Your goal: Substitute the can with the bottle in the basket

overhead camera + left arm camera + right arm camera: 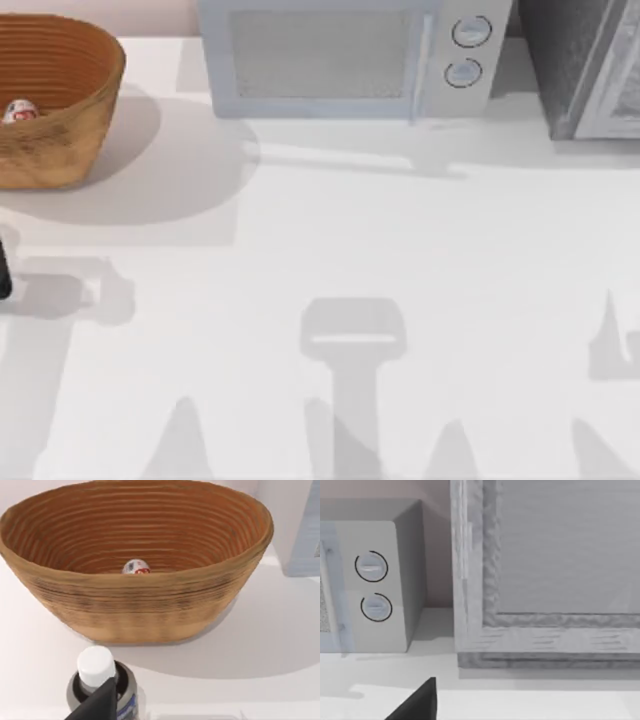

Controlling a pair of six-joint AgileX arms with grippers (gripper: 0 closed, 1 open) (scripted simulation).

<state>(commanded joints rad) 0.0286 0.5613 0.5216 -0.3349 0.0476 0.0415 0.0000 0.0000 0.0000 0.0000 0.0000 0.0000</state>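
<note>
The round wicker basket point(60, 95) stands at the table's far left corner. The small white and red can point(19, 111) lies inside it, low against the ribbed inner wall point(136, 567). A grey bottle with a white cap point(96, 666) stands upright on the table just in front of the basket point(150, 610), at the top view's left edge point(4, 262). A dark part of my left gripper point(100, 702) shows right beside the bottle, overlapping its body. A dark part of my right gripper point(420, 700) hangs over the table near the far right.
A pale microwave point(345, 55) stands along the back edge at the middle, its two dials point(372, 585) facing the right wrist camera. A grey cabinet point(590, 60) fills the far right corner. Arm shadows fall across the white table point(350, 220).
</note>
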